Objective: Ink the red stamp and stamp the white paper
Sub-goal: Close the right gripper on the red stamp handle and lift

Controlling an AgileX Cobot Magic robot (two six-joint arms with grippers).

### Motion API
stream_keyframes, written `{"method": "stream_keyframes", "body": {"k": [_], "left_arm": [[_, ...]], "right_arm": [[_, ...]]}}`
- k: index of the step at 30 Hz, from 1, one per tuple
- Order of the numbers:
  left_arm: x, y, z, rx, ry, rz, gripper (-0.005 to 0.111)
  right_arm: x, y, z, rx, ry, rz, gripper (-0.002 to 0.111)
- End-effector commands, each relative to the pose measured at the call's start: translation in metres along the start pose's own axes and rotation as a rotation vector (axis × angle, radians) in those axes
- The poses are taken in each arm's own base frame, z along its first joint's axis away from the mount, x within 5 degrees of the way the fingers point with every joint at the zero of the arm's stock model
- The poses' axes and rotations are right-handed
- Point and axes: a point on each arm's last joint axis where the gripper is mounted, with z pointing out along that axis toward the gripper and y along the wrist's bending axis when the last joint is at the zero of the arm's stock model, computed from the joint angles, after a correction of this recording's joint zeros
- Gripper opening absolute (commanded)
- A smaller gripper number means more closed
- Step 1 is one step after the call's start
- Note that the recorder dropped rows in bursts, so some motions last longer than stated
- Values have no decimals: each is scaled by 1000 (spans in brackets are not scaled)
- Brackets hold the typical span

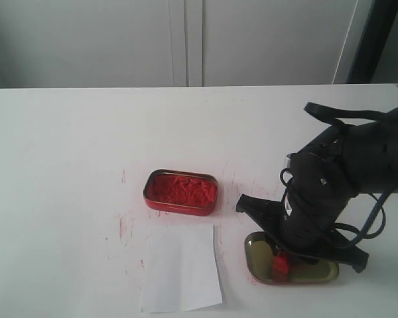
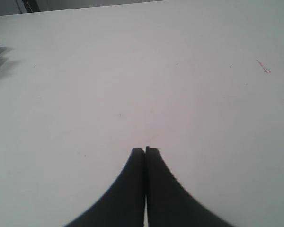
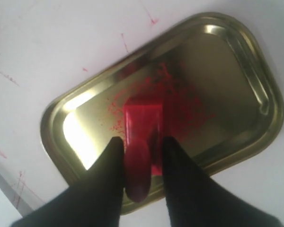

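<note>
The red stamp [image 1: 280,266] stands upright in the shallow gold-olive lid [image 1: 322,273] at the front right of the table. My right gripper [image 1: 285,255] hangs over it, open. In the right wrist view its fingers straddle the stamp's handle [image 3: 141,161]: one finger touches it and a narrow gap shows at the other. The stamp's block base [image 3: 143,118] rests on the lid's red smudge [image 3: 180,94]. The white paper [image 1: 181,268] lies flat at front centre, and I see no imprint on it. My left gripper [image 2: 145,150] is shut and empty over bare tabletop, out of the exterior view.
The open red tin [image 1: 181,192] of crumbly red ink sits just behind the paper, left of the lid. Faint red scratches mark the white tabletop [image 1: 66,165] around the tin and paper. The tabletop runs on below the paper and the lid, its front edge out of view.
</note>
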Motion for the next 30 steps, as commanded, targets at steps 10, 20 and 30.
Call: {"method": "stream_keyframes", "body": {"k": [10, 20, 30], "left_arm": [[0, -1, 0, 8, -3, -7, 0], [0, -1, 0, 8, -3, -7, 0], [0, -1, 0, 8, -3, -7, 0]], "right_arm": [[1, -1, -2, 3, -2, -6, 0], [-1, -2, -24, -55, -35, -20, 0], [-12, 15, -48, -206, -138, -234, 0]]}}
